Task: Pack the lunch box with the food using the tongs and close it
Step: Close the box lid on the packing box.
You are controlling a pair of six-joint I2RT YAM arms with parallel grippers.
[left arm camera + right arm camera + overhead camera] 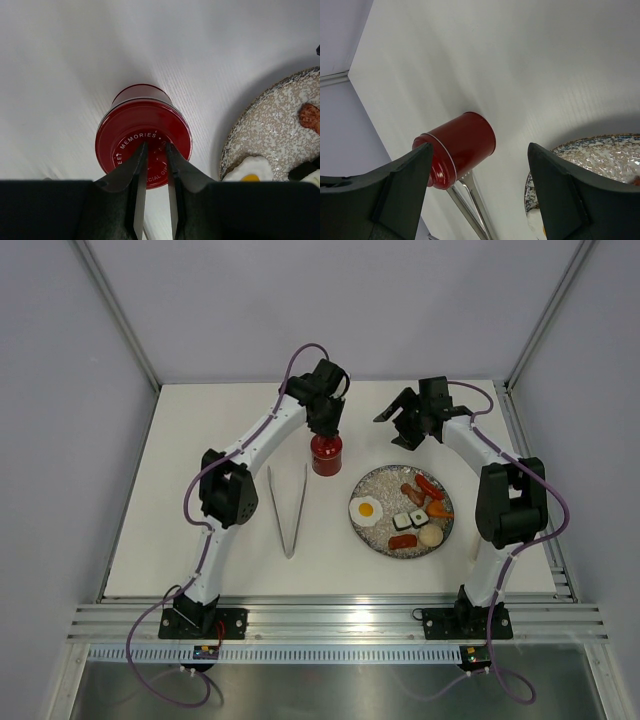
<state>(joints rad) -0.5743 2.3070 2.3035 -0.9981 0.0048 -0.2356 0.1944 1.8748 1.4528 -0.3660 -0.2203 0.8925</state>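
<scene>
1. The lunch box (327, 455), a small red canister, is pictured upright on the white table (190, 430), just beyond the far-left rim of the plate. Its round red lid (135, 131) is seated on top.
2. The left gripper (325, 428) is poised directly above the lid. In the left wrist view its two dark fingers (137, 170) are parted only narrowly, and the lid's printed lettering can be read in the slit between them. Nothing is seen clamped there. Whether the tips touch the lid cannot be told.
3. The right gripper (402, 426) is raised over the far part of the table, to the right of the canister and beyond the plate. Its jaws are spread wide and nothing is held between them.
4. The tongs (288, 508) are laid flat on the table, untouched, between the left arm and the plate. Their joined end is turned toward the arm bases and their two tips are pointed toward the canister.
5. The food (410, 520) is gathered on the speckled grey plate (385, 480), none of it inside the closed canister.
6. A fried egg (366, 508) is placed at the plate's left. Black-wrapped sushi rolls (403, 523) are set in the middle and red sausages (420, 488) toward the far side. An orange carrot piece (438, 508) is at the right and a pale bun (431, 536) at the near right.
</scene>
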